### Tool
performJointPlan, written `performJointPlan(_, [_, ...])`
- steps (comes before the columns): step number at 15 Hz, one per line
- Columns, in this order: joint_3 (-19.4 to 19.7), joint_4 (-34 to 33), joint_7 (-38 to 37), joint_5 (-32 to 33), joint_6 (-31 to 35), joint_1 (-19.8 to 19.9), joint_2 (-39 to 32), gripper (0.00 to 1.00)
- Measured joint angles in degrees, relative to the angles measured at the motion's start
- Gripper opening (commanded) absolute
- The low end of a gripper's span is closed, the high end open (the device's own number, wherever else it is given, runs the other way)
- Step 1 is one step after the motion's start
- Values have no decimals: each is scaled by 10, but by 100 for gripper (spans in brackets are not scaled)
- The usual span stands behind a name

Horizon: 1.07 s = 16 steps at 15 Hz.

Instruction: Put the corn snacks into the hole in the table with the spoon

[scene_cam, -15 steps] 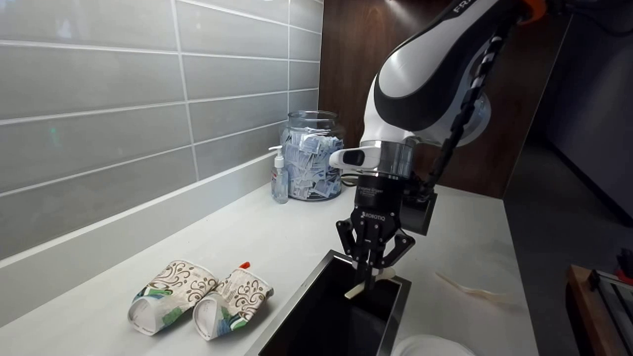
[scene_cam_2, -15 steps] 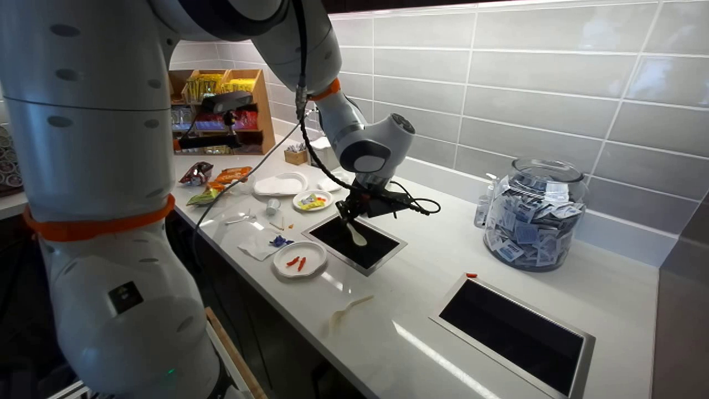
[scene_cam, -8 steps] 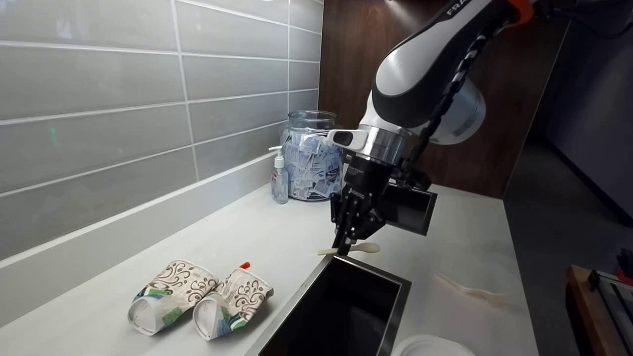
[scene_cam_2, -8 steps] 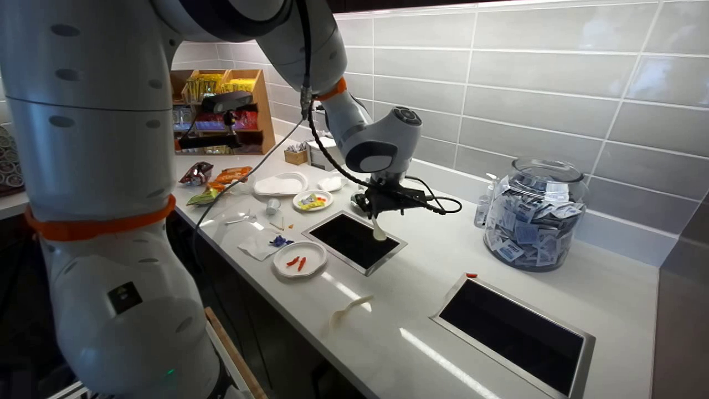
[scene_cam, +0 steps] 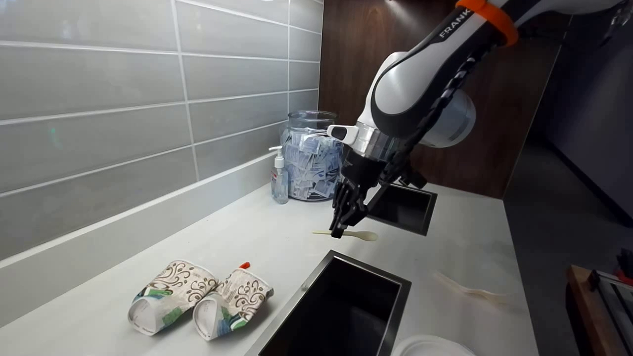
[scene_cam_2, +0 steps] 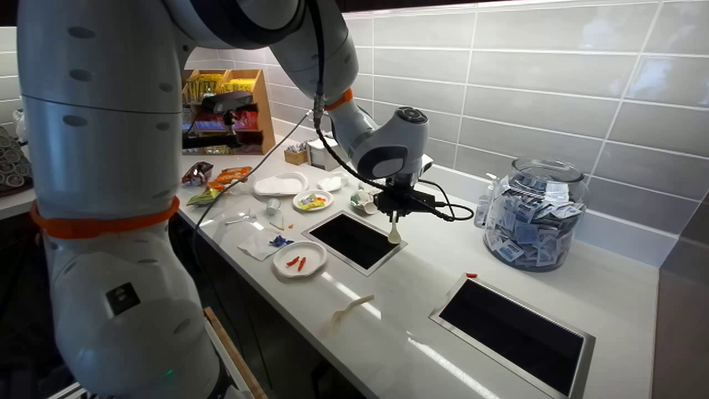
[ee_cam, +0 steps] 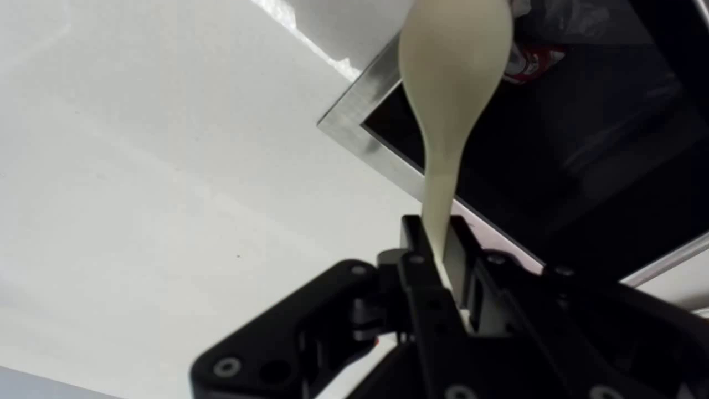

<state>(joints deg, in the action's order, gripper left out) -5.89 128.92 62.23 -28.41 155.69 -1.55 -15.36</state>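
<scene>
Corn snacks (scene_cam_2: 302,264), thin red-orange pieces: two on round white plate (scene_cam_2: 316,255), on smooth off-white stone-like surface (scene_cam_2: 404,277). Your black claw (ee_cam: 436,223): closed in, gripping handle of small cream-white spoon (ee_cam: 446,119).

Pale cream for the spoon (ee_cam: 454,61), plain from bowl to handle, and up against it, the black of the gripper (ee_cam: 435,227)! White and black panels on the arm (scene_cam: 403,91), set off by bright orange bands (scene_cam_2: 111,224). Red-orange, those corn snacks (scene_cam_2: 302,264), vivid on a white plate (scene_cam_2: 313,252)! Off-white across the table (scene_cam: 247,232), then black in the cut-outs (scene_cam_2: 448,299), framed in silver. And here's pattern: two crumpled paper cups (scene_cam: 173,294), brown swirls on off-white, splashes of green and blue! Grey wall tiles (scene_cam: 89,79) ruled with white lines, a dark brown wood panel (scene_cam: 346,64), blue-and-white packets (scene_cam_2: 523,230) through a clear glass jar (scene_cam_2: 545,179), and an orange wrapper (scene_cam_2: 232,175) blazing away!
</scene>
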Motion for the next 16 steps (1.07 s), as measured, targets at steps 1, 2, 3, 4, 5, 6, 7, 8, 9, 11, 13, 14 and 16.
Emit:
performJointPlan(1, [3, -1, -27, 18, 3, 1, -2, 3])
performJointPlan(2, [6, -1, -52, 35, 3, 4, -3, 3])
performJointPlan(3, [8, -1, -73, 50, 3, 7, -4, 3])
performJointPlan(4, [10, -2, -95, 65, 3, 12, -5, 3])
performJointPlan(5, [14, -4, -116, 78, 3, 16, -7, 3])
performJointPlan(6, [17, -6, -135, 90, 3, 20, -10, 3])
performJointPlan(7, [19, -7, -153, 99, 3, 25, -13, 3])
performJointPlan(8, [20, -8, -169, 105, 3, 30, -15, 3])
performJointPlan(9, [21, -8, -184, 109, 4, 36, -18, 3])
performJointPlan(11, [21, -8, -209, 109, 6, 47, -23, 3])
performJointPlan(13, [21, -8, -234, 110, 6, 57, -29, 3])
performJointPlan(14, [21, -8, -246, 110, 6, 60, -33, 3])
performJointPlan(16, [21, -8, -273, 114, 10, 65, -40, 3])
